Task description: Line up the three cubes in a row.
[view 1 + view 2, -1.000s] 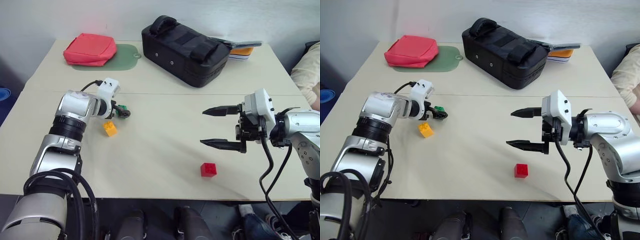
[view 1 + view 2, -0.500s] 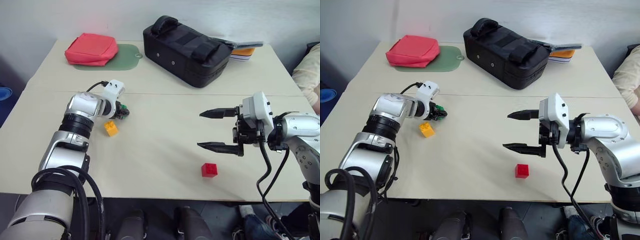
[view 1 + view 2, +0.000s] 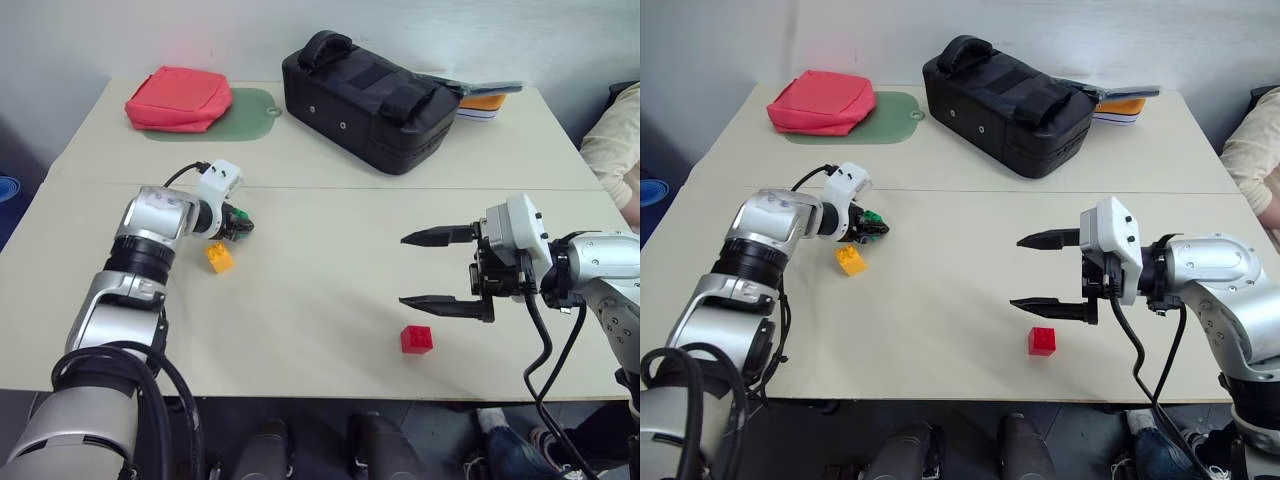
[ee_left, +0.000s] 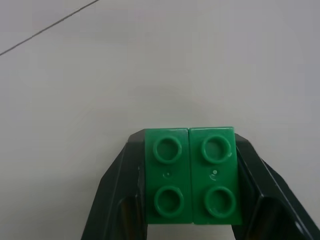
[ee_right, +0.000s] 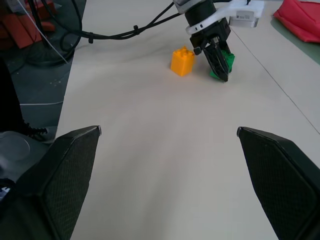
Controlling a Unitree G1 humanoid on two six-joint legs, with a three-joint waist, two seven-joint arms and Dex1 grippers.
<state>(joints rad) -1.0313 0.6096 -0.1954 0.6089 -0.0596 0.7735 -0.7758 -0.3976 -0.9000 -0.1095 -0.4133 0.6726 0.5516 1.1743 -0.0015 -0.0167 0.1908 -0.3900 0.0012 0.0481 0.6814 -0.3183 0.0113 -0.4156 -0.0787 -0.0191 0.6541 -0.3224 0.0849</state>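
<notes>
Nearest you on the tabletop (image 3: 320, 300) sits the red cube (image 3: 417, 339), just below your wide-spread right pincer (image 3: 432, 269). Farther left lies the yellow-orange cube (image 3: 220, 257); beyond it your left pincer (image 3: 241, 223) clamps the green cube (image 4: 190, 175).

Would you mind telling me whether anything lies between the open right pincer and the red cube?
Nothing visible does. The right pincer hangs open above the table, and the red cube sits alone just below its lower finger. The yellow cube and the green cube, held in the left pincer, are far across the table.
</notes>
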